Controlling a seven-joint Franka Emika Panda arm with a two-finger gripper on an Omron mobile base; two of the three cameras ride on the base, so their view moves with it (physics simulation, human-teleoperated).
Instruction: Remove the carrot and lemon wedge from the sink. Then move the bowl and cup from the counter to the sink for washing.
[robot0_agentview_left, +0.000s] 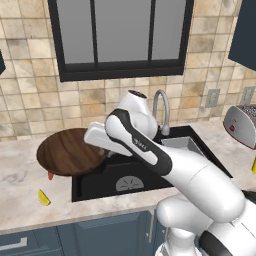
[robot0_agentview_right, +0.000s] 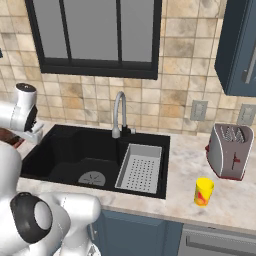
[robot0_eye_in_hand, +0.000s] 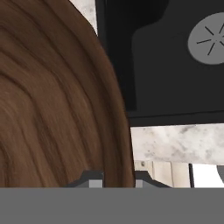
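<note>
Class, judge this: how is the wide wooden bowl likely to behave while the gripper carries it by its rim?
The bowl looks rigid, so it probably won't flex. Being wide and pinched at one rim edge by the gripper, it may tilt or swing. Its smooth wood grain could slip.

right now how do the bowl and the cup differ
The bowl is wide, shallow and dark brown wood-grained; the cup is small, yellow and taller than wide. The bowl sits left of the sink, its rim pinched by the end effector; the cup stands free on the counter to the right. Both are outside the sink.
</note>
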